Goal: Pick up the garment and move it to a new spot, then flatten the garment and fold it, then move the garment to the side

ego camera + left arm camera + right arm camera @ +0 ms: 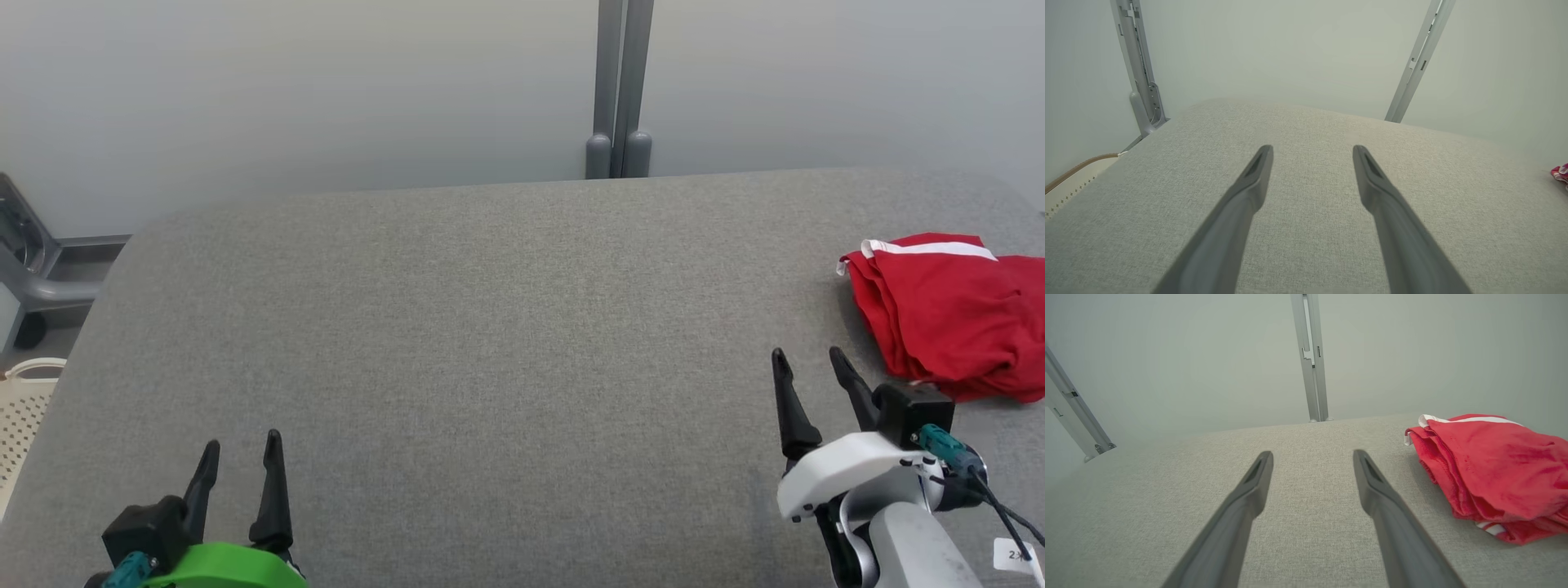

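- A grey fabric-covered table spans the head view, and every place below is given against it.
- The garment, red with a white stripe along 1 edge, lies on the table's right end, about midway between its near and far edges. The head view's border cuts off its right part.
- It lies as a folded stack, with several layers showing along the side that faces the table's middle. In the right wrist view a bit of white trim peeks out at its near side.
- The left gripper, on a green housing, is over the table's near left corner, its 2 dark fingers pointing towards the far edge.
- Its jaws are spread wide and hold nothing; in the left wrist view bare table cloth shows in the gap.
- The right gripper, on a white housing, is over the table's near right part, its fingers pointing towards the far edge with a slight lean.
- Its jaws also stand wide apart and empty. The garment lies just beside them towards the table's right end, touching neither finger.
- A grey upright post stands behind the middle of the table's far edge, against a pale wall.
- A pale perforated basket sits beyond the table's left end.
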You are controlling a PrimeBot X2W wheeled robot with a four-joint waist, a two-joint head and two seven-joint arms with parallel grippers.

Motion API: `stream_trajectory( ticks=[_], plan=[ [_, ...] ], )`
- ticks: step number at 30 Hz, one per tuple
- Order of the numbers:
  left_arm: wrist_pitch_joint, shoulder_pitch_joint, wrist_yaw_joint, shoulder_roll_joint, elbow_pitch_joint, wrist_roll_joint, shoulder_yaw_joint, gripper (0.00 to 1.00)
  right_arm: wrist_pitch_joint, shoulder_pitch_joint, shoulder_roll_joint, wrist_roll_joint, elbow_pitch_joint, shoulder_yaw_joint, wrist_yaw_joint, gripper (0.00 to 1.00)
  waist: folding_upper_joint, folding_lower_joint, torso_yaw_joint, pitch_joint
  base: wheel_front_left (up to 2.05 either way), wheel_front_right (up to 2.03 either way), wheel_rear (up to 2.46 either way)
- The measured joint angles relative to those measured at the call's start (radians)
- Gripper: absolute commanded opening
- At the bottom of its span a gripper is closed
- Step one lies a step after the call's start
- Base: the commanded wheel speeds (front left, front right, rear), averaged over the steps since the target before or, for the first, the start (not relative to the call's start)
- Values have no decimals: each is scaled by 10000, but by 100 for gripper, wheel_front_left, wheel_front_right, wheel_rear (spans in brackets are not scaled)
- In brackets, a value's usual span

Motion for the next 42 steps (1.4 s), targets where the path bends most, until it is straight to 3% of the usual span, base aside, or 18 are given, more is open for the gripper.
stream_trajectory(
  ticks=[13,42],
  plan=[
    [0,1005,-483,-719,50,1030,711,100,376,1674,2,-125,-1244,-56,0,100,0,0,203,-256,0,0,0],
    [-2,1091,-1214,-1350,280,1954,1747,100,506,1997,2,215,-1039,-38,0,100,0,0,463,-25,0,0,0]
  ],
)
